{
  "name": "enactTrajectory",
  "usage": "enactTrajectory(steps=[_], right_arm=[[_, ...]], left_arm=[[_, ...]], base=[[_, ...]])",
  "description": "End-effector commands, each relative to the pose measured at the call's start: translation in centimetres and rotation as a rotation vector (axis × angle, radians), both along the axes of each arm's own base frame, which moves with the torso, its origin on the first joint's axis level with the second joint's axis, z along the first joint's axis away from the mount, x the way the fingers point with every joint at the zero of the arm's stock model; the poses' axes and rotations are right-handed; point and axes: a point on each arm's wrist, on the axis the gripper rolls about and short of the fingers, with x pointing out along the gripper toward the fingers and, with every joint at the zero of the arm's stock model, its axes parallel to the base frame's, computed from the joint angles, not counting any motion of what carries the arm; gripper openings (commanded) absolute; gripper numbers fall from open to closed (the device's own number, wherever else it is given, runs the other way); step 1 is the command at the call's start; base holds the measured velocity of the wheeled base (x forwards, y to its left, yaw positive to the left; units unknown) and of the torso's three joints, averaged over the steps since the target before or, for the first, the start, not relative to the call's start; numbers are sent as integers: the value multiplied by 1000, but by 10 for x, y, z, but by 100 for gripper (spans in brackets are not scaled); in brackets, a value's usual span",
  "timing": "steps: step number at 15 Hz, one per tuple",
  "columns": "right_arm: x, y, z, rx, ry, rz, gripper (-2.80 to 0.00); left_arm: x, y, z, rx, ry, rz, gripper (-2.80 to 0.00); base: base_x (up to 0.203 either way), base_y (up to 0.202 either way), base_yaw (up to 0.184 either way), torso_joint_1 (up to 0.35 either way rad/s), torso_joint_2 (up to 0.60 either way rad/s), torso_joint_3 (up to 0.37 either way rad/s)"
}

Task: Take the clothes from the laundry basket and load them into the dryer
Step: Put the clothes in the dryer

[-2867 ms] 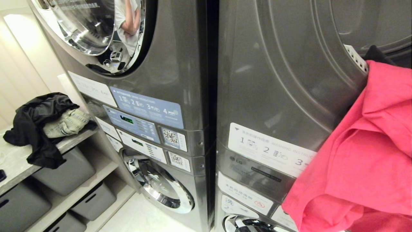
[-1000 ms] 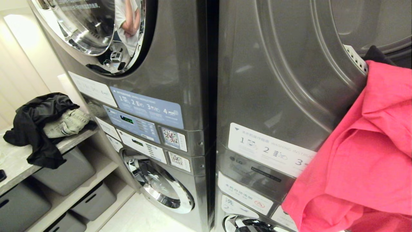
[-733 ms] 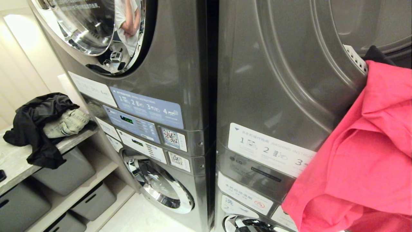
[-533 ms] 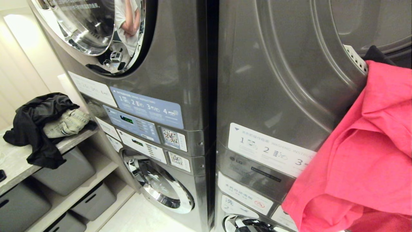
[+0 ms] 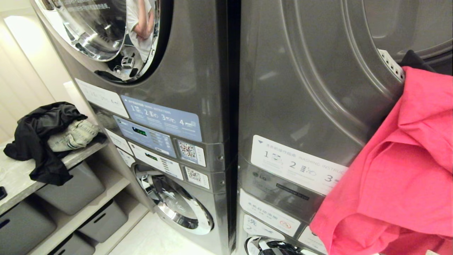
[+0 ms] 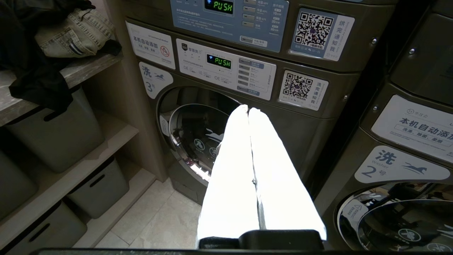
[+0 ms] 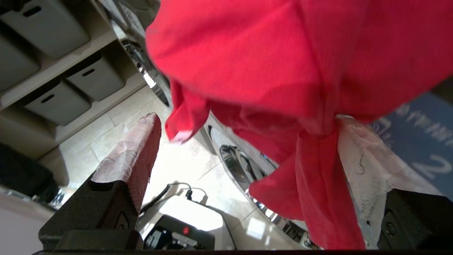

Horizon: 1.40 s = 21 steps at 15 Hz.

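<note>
Right tool (image 7: 244,166) spread wide under hanging red shirt (image 7: 269,71); a fold of cloth draped over one finger (image 7: 368,170), other finger (image 7: 134,156) bare and apart. No pinch seen. Left tool (image 6: 248,110) pressed together, empty, pointed toward lower washer door (image 6: 198,138). Farther off, red shirt (image 5: 396,177) hung over rim of open dryer (image 5: 318,88) at right. Beyond, at far left, dark garment (image 5: 39,138) and jeans (image 5: 72,134) heaped on table (image 5: 14,177).
</note>
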Motion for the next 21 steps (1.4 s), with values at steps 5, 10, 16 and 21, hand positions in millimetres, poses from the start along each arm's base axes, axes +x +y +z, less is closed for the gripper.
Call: enactTrajectory(steps=[5,10,16,21], right_arm=[[16,1,-4,-13,33,-61,0],[25,1,-7,-16,19,-102,-280],[27,1,-5,-20,16,-113,-280],[25,1,2,-22,-17,-135,-280]], left_arm=[[2,0,-9,0,29,-1,-280],[2,0,-9,0,29,-1,-280],[2,0,-9,0,29,0,-280],[2,0,-9,0,29,-1,-280]], base=[[0,0,0,0,0,0],[0,0,0,0,0,0],[0,0,0,0,0,0],[0,0,0,0,0,0]])
